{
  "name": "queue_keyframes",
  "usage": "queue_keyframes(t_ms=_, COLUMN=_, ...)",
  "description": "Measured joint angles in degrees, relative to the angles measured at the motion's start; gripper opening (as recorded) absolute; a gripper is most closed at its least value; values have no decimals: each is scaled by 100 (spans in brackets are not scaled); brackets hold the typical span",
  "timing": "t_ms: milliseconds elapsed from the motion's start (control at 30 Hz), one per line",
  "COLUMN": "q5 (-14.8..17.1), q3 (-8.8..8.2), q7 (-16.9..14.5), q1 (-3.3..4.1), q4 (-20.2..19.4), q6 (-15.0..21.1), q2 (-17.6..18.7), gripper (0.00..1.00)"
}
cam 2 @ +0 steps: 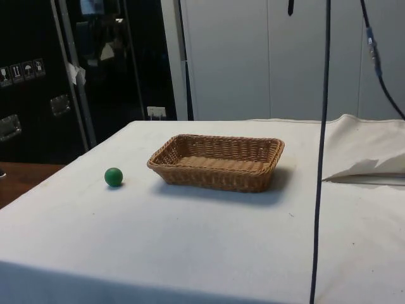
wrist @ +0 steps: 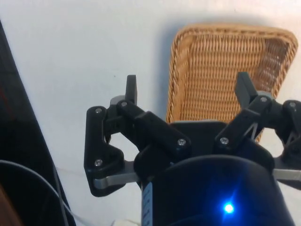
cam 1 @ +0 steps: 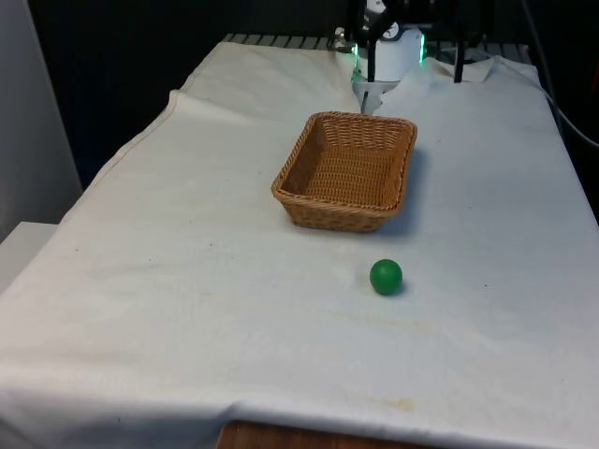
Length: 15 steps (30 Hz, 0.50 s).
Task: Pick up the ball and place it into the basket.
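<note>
The claw (wrist: 188, 89) hangs with its fingers (wrist: 131, 88) spread wide apart, holding nothing, above the near end of the wicker basket (cam 1: 346, 171). The green ball (cam 1: 386, 277) (resting on the white cloth (cam 1: 168, 281)) lies well beyond the basket's far end, away from the claw.

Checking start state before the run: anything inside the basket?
Nothing inside the basket: bare woven floor in the front and side views. Its near wall hides a strip of floor in the side view. The ball sits on the cloth outside it, apart. The open tool hangs above its edge.
</note>
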Motion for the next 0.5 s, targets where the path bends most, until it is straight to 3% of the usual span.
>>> queue_keyframes(t_ms=500, q5=292, q3=17, q7=-201, q1=-11, q4=-69, q6=567, q2=332, gripper=100)
